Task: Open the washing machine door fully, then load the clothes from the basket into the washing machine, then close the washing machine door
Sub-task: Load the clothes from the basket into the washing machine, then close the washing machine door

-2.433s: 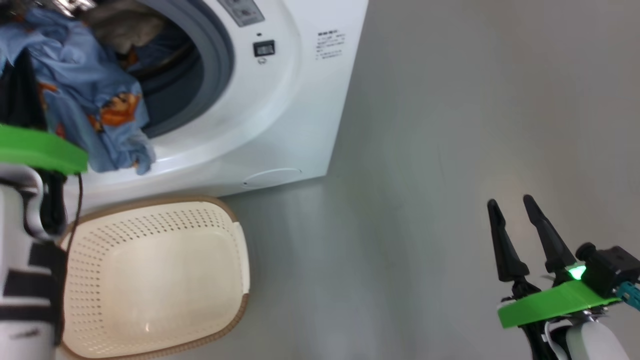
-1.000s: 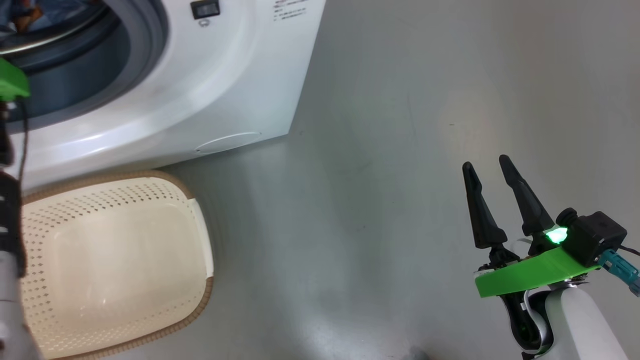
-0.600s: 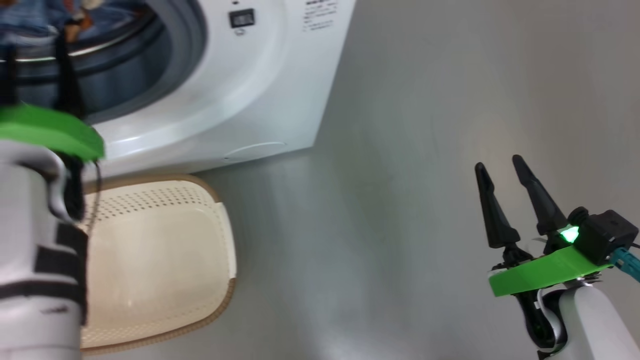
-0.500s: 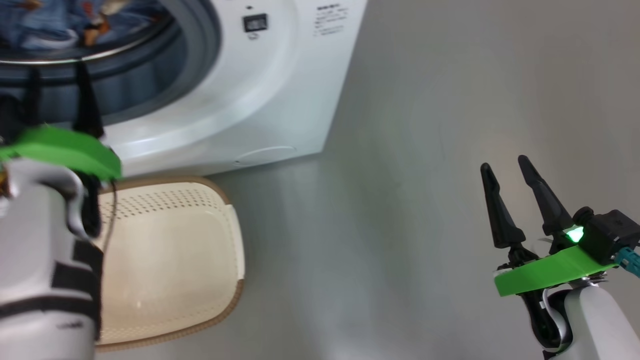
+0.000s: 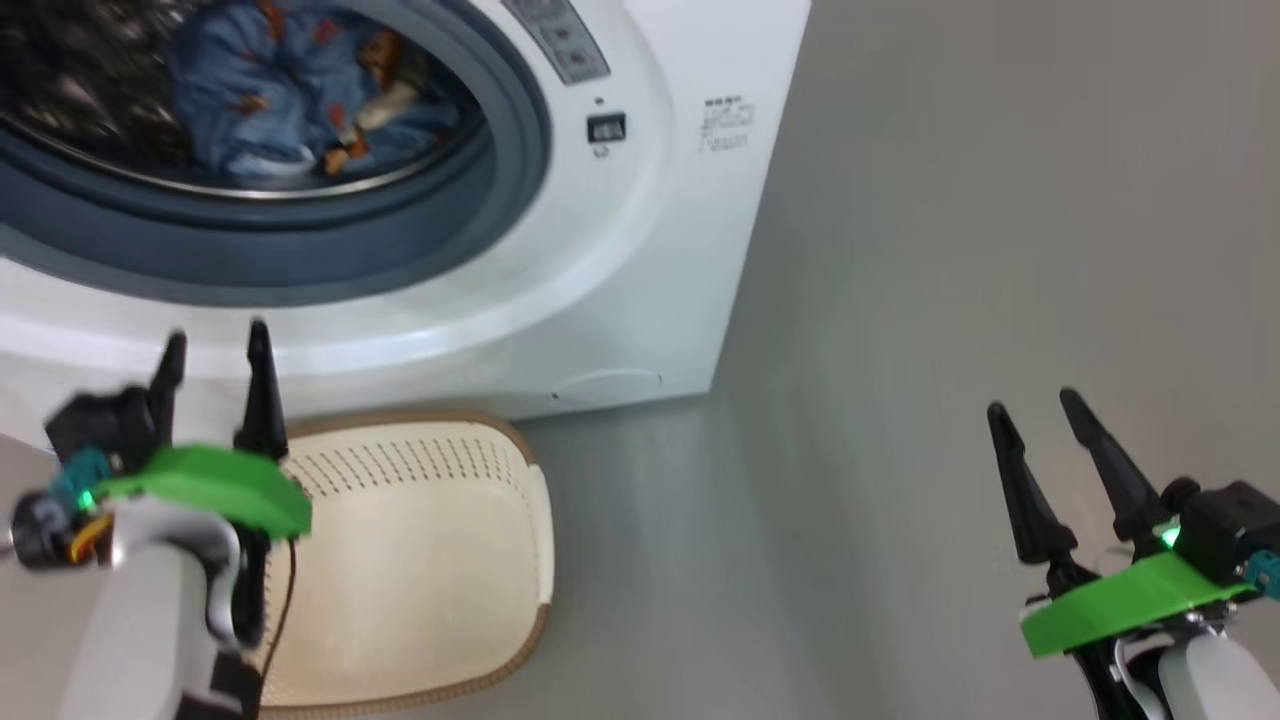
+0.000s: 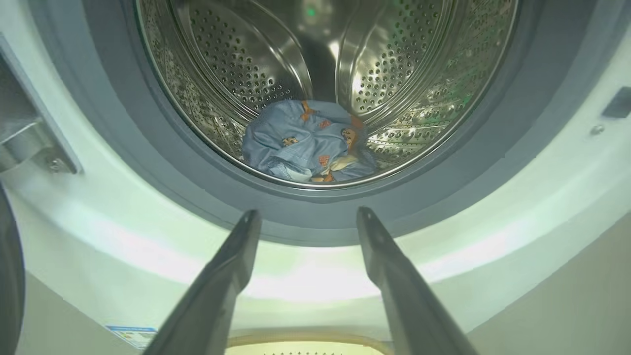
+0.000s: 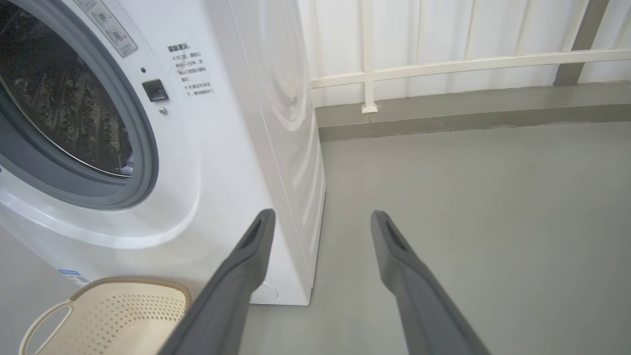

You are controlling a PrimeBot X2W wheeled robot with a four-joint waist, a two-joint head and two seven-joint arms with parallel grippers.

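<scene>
The white washing machine (image 5: pixel 620 250) has its round opening uncovered. The light blue clothes (image 5: pixel 290 110) with orange prints lie heaped at the bottom of the steel drum (image 6: pixel 394 74), a cream bit among them (image 6: pixel 345 162). A dark curved strip (image 6: pixel 6 286) at the left wrist view's edge looks like the door rim. The cream basket (image 5: pixel 430 560) stands on the floor before the machine, with nothing inside. My left gripper (image 5: pixel 215 340) hangs open and empty above the basket's far left rim, pointing at the drum (image 6: pixel 309 214). My right gripper (image 5: pixel 1032 403) is open over bare floor, right of the machine (image 7: pixel 320 214).
Grey floor (image 5: pixel 900 300) spreads right of the machine. A white railing and a low grey kerb (image 7: pixel 443 69) run along the back wall. A hinge bracket (image 6: pixel 29 143) sits left of the opening, and a blue label sticker (image 6: pixel 130 334) low on the front.
The blue garment that hung from my left gripper at the drum mouth now lies inside the drum. The left gripper has drawn back out, empty. The head camera has shifted; the right gripper keeps its pose.
</scene>
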